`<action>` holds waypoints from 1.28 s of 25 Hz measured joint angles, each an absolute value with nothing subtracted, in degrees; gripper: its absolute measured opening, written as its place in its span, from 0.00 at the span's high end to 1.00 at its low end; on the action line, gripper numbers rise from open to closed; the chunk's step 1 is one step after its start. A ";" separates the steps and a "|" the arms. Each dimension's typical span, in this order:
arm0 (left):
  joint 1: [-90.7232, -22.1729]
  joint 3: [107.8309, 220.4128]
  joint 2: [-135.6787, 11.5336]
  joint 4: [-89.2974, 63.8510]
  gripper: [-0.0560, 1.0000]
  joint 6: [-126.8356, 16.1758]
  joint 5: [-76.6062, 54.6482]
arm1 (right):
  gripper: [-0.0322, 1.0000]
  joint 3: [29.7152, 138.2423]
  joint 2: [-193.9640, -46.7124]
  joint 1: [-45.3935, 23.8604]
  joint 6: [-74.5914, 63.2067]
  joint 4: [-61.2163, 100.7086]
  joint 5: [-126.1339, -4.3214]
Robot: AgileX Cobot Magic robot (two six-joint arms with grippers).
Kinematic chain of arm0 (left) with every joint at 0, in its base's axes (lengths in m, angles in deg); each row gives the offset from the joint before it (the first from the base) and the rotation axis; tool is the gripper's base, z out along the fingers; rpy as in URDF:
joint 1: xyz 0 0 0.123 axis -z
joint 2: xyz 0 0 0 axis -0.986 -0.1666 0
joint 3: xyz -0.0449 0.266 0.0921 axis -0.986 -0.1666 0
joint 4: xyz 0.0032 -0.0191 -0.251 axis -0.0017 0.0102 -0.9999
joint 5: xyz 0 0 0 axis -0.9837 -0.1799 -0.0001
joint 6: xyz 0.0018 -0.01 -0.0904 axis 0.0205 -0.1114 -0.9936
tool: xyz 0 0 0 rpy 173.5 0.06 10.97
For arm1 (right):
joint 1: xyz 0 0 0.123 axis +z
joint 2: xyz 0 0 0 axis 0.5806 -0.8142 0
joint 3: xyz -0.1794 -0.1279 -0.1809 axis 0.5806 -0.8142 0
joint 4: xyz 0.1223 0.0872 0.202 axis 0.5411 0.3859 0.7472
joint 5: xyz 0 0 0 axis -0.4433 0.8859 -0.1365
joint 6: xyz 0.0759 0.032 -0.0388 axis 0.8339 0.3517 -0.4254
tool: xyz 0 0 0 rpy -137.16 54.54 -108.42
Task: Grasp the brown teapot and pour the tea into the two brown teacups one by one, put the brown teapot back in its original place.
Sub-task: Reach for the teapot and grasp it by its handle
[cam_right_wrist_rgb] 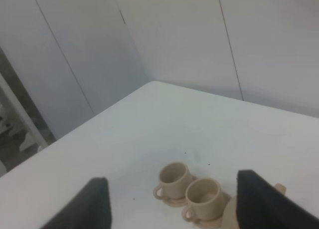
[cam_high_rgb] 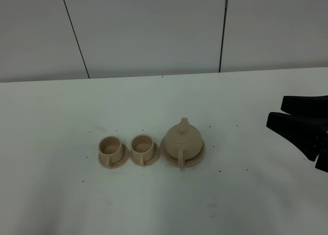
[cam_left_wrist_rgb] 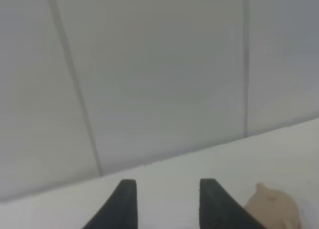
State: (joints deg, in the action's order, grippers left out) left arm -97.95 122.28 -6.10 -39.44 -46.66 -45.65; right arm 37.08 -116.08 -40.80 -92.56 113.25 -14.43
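The brown teapot (cam_high_rgb: 182, 139) stands on its wide saucer (cam_high_rgb: 197, 157) at the table's middle, handle toward the front. To its left stand the two brown teacups (cam_high_rgb: 111, 145) (cam_high_rgb: 143, 144), each on a small saucer. At the right edge of the exterior view my right gripper (cam_high_rgb: 275, 112) hovers open, well apart from the teapot. The right wrist view looks past the open right gripper (cam_right_wrist_rgb: 172, 178) at both teacups (cam_right_wrist_rgb: 174, 178) (cam_right_wrist_rgb: 203, 195), with the teapot's spout (cam_right_wrist_rgb: 280, 189) peeking from behind one finger. My left gripper (cam_left_wrist_rgb: 167, 186) is open and empty, with the teapot (cam_left_wrist_rgb: 273, 209) off to one side.
The white table (cam_high_rgb: 61, 117) runs back to a grey panelled wall (cam_high_rgb: 154, 30). Small dark specks dot the surface around the tea set. The left arm does not show in the exterior view.
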 joint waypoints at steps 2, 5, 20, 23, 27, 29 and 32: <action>-97.95 122.28 -5.26 -35.58 0.60 -50.70 -46.81 | 0.46 37.08 -116.08 -40.80 -92.56 113.25 -14.49; -97.95 122.28 -5.09 -31.34 0.60 -55.78 -49.12 | 0.46 37.08 -116.08 -40.80 -92.23 113.25 -14.53; -97.95 126.70 -5.03 -13.44 0.60 -71.04 -66.08 | 0.46 37.08 -116.08 -40.80 -90.92 113.21 -14.79; -97.95 126.70 -5.03 -11.71 0.60 -71.89 -68.97 | 0.46 37.08 -116.08 -40.80 -90.82 113.21 -14.79; -97.89 126.70 -5.03 -11.51 0.60 -72.48 -70.50 | 0.46 37.08 -116.08 -40.80 -90.75 113.21 -14.79; -97.16 126.70 -4.74 -11.51 0.60 -72.76 -71.14 | 0.46 37.08 -116.08 -40.80 -90.71 113.21 -14.79; -96.48 124.73 -2.67 -11.51 0.60 -73.54 -71.88 | 0.46 37.08 -116.08 -40.80 -90.71 113.21 -14.79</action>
State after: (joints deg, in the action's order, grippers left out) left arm -96.48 124.73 -2.67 -11.51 -73.54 -71.88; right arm 37.08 -116.08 -40.80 -90.71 113.21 -14.79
